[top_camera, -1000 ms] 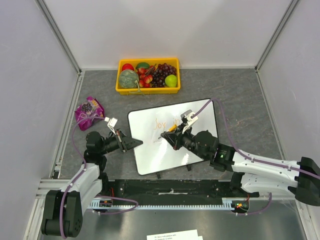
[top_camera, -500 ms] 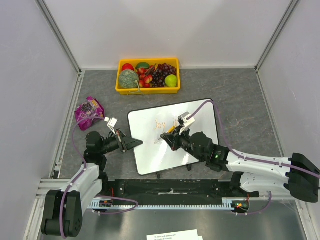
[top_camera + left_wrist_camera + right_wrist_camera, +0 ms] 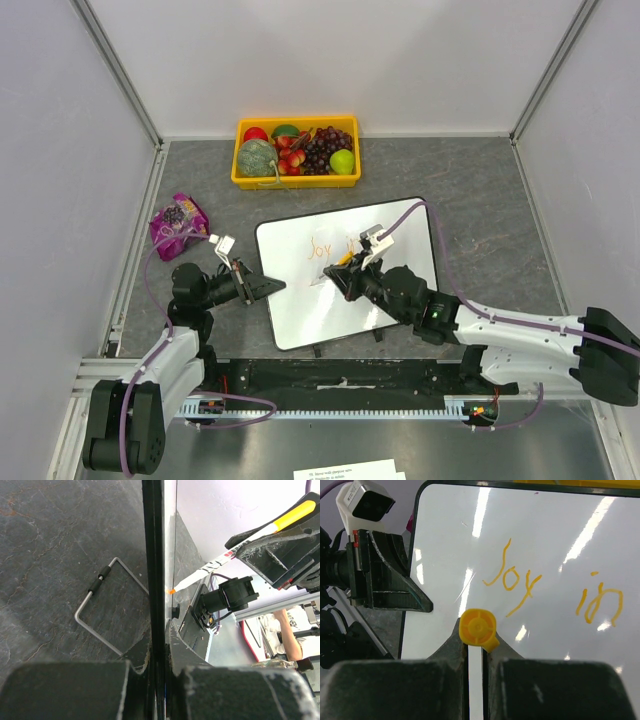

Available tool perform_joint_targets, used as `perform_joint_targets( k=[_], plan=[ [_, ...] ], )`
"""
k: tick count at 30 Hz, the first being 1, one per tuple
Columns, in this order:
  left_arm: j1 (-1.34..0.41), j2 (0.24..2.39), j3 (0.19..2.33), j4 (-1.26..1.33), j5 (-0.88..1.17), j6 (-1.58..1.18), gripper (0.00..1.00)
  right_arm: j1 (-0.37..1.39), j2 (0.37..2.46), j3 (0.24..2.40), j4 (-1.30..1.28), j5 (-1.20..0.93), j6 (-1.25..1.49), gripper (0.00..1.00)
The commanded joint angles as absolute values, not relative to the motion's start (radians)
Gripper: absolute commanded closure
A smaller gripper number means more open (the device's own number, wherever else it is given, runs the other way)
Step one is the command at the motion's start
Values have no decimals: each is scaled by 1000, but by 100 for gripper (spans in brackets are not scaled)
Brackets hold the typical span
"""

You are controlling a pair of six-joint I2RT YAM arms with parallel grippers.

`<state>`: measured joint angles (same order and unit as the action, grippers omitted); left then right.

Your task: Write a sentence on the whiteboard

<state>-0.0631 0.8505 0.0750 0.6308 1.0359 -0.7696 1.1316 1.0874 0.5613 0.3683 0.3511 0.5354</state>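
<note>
The whiteboard (image 3: 405, 232) lies propped in the middle of the table. Orange lettering (image 3: 330, 246) on it reads "Joy in", which is clear in the right wrist view (image 3: 512, 582). My left gripper (image 3: 266, 287) is shut on the whiteboard's left edge; the left wrist view shows its jaws (image 3: 160, 675) clamping the black frame (image 3: 152, 555). My right gripper (image 3: 347, 280) is shut on a white marker with a yellow end (image 3: 477, 628). Its orange tip (image 3: 171, 591) is at or very near the board, below and left of "Joy".
A yellow fruit tray (image 3: 296, 181) stands at the back. A purple snack bag (image 3: 178, 222) lies at the left. The board's wire stand (image 3: 100, 605) rests on the dark table under its left edge. Enclosure walls close in on three sides.
My right gripper has moved a little down with the marker, still below "Joy". The left gripper and the board have not moved.
</note>
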Motion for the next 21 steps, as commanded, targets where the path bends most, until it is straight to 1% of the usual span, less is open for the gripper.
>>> perform_joint_targets(
  k=[1,7,21],
  plan=[
    [-63,850,52,638,1039,-666,98,1132,1055,542,318,446,523,100],
    [-64,850,52,640,1039,-666,98,1132,1028,538,295,476,520,100],
    [-64,851,54,640,1039,-666,98,1132,1003,624,318,439,525,100]
  ],
)
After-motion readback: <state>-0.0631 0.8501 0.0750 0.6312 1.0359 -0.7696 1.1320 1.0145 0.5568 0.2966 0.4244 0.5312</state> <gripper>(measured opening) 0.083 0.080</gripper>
